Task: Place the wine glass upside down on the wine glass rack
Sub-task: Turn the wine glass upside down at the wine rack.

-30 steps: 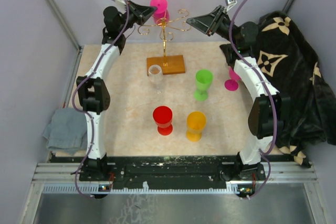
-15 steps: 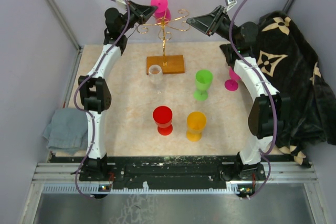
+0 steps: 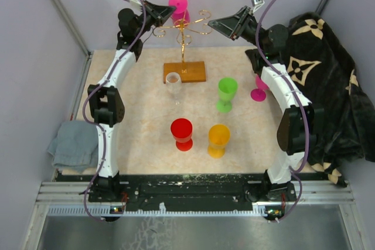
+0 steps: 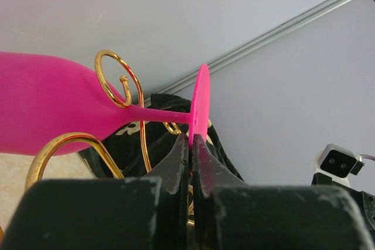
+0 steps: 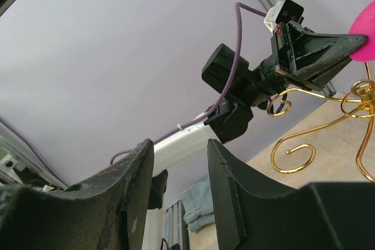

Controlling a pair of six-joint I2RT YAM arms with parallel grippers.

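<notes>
A pink wine glass (image 4: pixel 47 112) hangs upside down high above the table, bowl down and foot disc (image 4: pixel 199 103) up. My left gripper (image 4: pixel 191 140) is shut on the rim of that foot. The stem crosses a gold scroll arm (image 4: pixel 114 77) of the wine glass rack (image 3: pixel 183 27); whether they touch I cannot tell. The rack's wooden base (image 3: pixel 185 72) sits at the back of the table. From above, the left gripper (image 3: pixel 168 11) holds the glass (image 3: pixel 177 4) just left of the rack top. My right gripper (image 3: pixel 214 24) hovers open and empty right of the rack, also seen in its own view (image 5: pixel 179 171).
On the table stand a clear glass (image 3: pixel 173 85), a green one (image 3: pixel 227 93), a red one (image 3: pixel 181 133) and an orange one (image 3: pixel 218 139). A magenta glass (image 3: pixel 258 92) stands by the right arm. A black patterned cloth (image 3: pixel 328 86) covers the right side; a grey cloth (image 3: pixel 73 144) lies left.
The left arm has edged slightly to the right with the pink glass still gripped. The right arm has not moved.
</notes>
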